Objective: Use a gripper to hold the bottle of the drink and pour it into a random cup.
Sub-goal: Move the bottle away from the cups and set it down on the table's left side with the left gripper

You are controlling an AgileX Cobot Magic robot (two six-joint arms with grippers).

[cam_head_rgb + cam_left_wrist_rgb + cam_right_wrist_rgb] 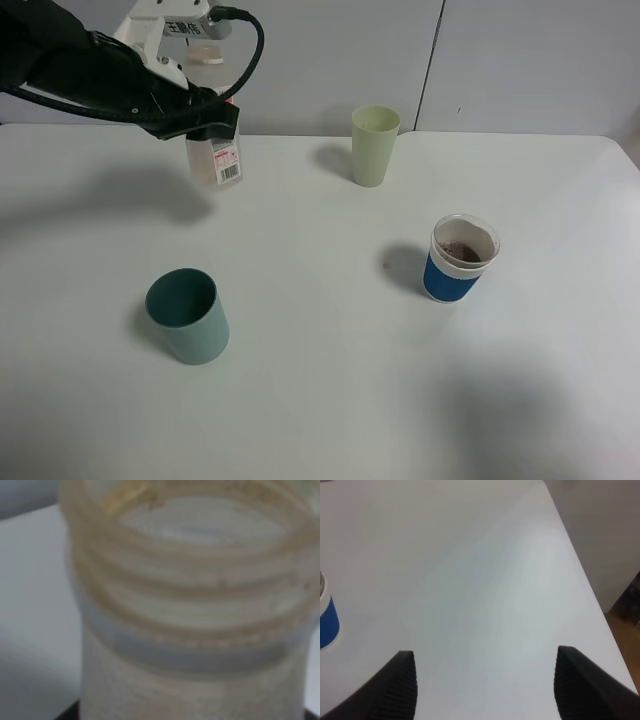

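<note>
My left gripper [205, 97] is shut on the bottle [214, 152], a small clear bottle with a red-and-white barcode label, held upright at the table's back left. The bottle looks empty, and I cannot tell if it touches the table. In the left wrist view the bottle's wide pale neck [190, 605] fills the frame. The cup [458, 258], blue with a white upper band, stands right of the middle with the reddish-brown drink [462, 250] inside. The cup's edge also shows in the right wrist view [327, 622]. My right gripper [485, 685] is open and empty, beside the cup.
A dark teal cup [188, 316] stands at the front left. A tall pale green cup [374, 145] stands at the back middle. A small brown spot [387, 265] lies on the white table [320, 400] left of the blue cup. The table's right edge [580, 580] is near my right gripper.
</note>
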